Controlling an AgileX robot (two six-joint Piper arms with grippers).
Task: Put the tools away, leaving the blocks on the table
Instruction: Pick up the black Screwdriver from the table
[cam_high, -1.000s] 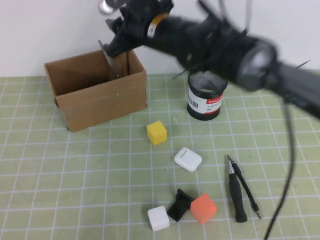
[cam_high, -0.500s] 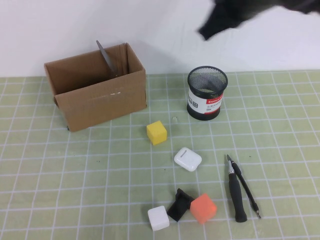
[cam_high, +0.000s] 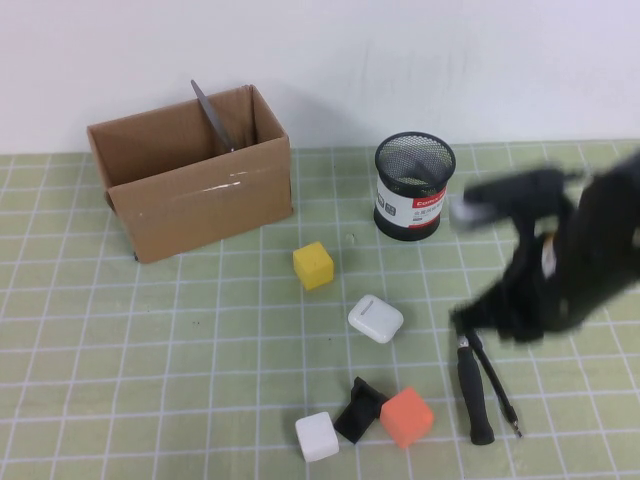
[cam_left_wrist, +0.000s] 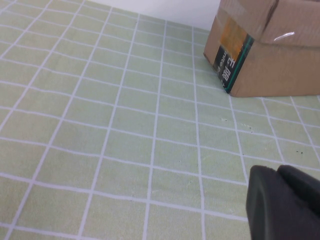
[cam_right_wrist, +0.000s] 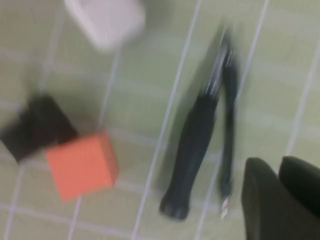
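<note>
Since half a second ago the right arm has swung from high over the far edge of the table down to the right side, and the right gripper (cam_high: 500, 318) now hovers, blurred, just above the tip end of the screwdriver (cam_high: 474, 385). The scissors (cam_high: 213, 117) already stand in the cardboard box (cam_high: 190, 185) at the far left, one blade poking above its rim, so one tool appears put away. Two remain, by my judgement: the black-handled screwdriver and the thin black rod (cam_high: 497, 385) lying touching beside it, near the front right edge. The yellow block (cam_high: 313, 265) sits mid-table, the white block (cam_high: 317, 436) and orange block (cam_high: 407, 417) near the front edge with a small black object (cam_high: 357, 409) between them; a white earbud case (cam_high: 376, 318) lies between the yellow block and those two. A black mesh cup (cam_high: 414, 186) stands toward the far edge. The right gripper holds nothing visible; whether its fingers are apart or together cannot be told. The left gripper (cam_left_wrist: 282, 202) hangs low over bare mat near the box, touching nothing; it is shut.
</note>
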